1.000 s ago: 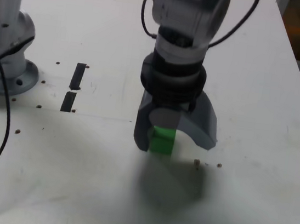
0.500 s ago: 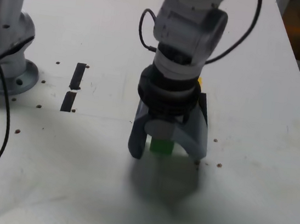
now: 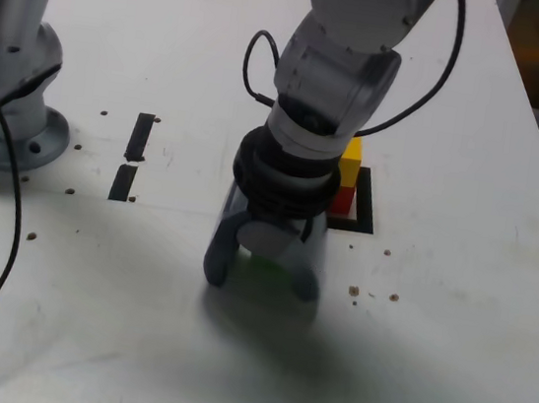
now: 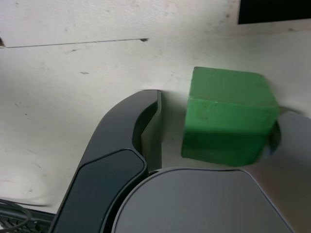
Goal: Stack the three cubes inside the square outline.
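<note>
Change: jaws narrower than a second ago, closing around the green cube [image 4: 227, 116].
Gripper [image 3: 263, 268]: half-closed; we see one finger short of contact.
Stack: yellow cube [image 3: 351, 161] on red cube [image 3: 343, 197], inside the square outline [image 3: 363, 212].
Meaning: we judge the green pickup imminent, last cube remaining.

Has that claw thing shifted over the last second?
Yes. The end effector slid toward the exterior view's left, nearer the tape strips, uncovering the yellow cube.

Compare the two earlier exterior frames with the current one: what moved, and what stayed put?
The gripper sank around the green cube and its jaws narrowed, with a gap left at one finger; no firm grip shows. The arm swung aside, uncovering the yellow cube on the red cube in the square outline. The green cube shifted a little left; the tape strips stayed put.
</note>
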### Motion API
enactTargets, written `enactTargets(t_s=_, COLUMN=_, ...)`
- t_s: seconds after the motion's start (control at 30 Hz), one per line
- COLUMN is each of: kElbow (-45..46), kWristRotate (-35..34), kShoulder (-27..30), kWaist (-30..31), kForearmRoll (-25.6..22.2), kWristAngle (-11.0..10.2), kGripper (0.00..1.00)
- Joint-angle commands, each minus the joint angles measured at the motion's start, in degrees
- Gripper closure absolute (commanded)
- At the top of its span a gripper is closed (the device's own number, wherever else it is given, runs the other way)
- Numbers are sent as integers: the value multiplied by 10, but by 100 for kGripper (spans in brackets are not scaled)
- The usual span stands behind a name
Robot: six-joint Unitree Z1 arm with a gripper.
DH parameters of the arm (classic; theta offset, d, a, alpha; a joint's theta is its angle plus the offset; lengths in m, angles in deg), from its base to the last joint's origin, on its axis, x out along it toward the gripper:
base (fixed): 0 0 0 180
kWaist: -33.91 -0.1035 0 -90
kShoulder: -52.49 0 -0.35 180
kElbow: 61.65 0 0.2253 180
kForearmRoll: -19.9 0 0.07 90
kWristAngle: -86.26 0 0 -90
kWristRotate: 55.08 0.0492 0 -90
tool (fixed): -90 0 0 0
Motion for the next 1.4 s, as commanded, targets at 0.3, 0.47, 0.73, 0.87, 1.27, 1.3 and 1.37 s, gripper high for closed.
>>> enactTargets(t_s=0.3, kElbow=-2, kWristRotate=-8, kShoulder=-1, kWaist=-1, kForearmRoll=-2, kWristAngle=-17, kGripper=65)
enactTargets(t_s=0.47, kElbow=-2, kWristRotate=-37, kShoulder=14, kWaist=3, kForearmRoll=-30, kWristAngle=-27, kGripper=75)
enactTargets(t_s=0.73, kElbow=23, kWristRotate=-111, kShoulder=83, kWaist=17, kForearmRoll=-102, kWristAngle=-39, kGripper=76)
enactTargets(t_s=0.87, kElbow=29, kWristRotate=-124, kShoulder=109, kWaist=17, kForearmRoll=-124, kWristAngle=-38, kGripper=76)
enactTargets(t_s=1.27, kElbow=-103, kWristRotate=-90, kShoulder=116, kWaist=-8, kForearmRoll=-249, kWristAngle=-95, kGripper=75)
enactTargets(t_s=1.3, kElbow=-114, kWristRotate=-80, kShoulder=114, kWaist=-14, kForearmRoll=-260, kWristAngle=-98, kGripper=75)
enactTargets(t_s=1.37, kElbow=-136, kWristRotate=-59, kShoulder=110, kWaist=-27, kForearmRoll=-278, kWristAngle=-104, kGripper=75)
